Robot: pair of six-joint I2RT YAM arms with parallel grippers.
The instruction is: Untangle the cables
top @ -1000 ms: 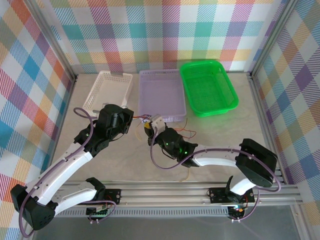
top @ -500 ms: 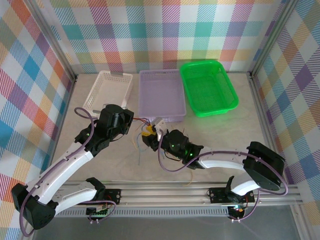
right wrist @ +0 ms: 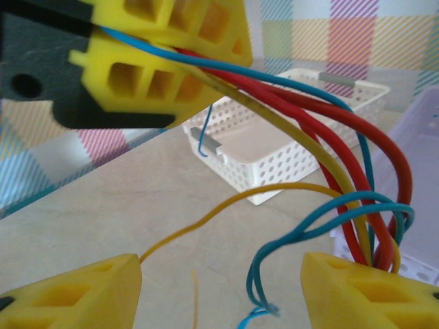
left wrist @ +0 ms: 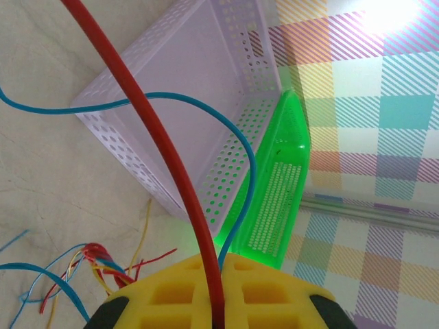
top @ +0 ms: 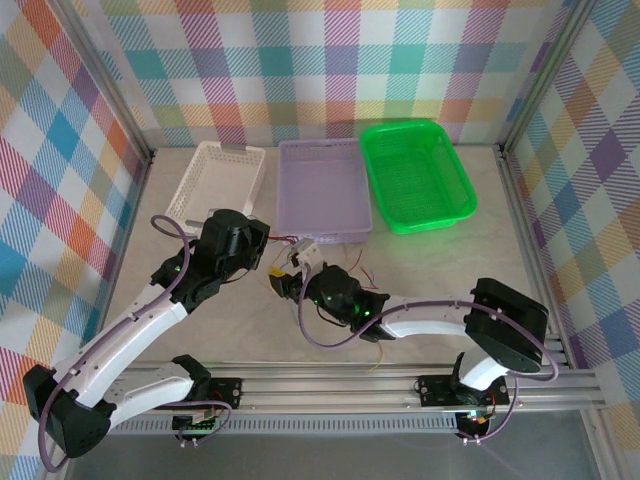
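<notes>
My left hand [right wrist: 171,58], upper left in the right wrist view, is clenched on the cables [right wrist: 312,123], which slant from it down to the lower right above the tabletop [right wrist: 123,199], passing between the spread, released fingers of my right hand [right wrist: 219,295].

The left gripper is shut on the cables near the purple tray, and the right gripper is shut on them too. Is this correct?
Not quite. The left gripper is shut on the cables near the purple tray, but the right gripper is open: the right wrist view shows its yellow fingers wide apart.
</notes>
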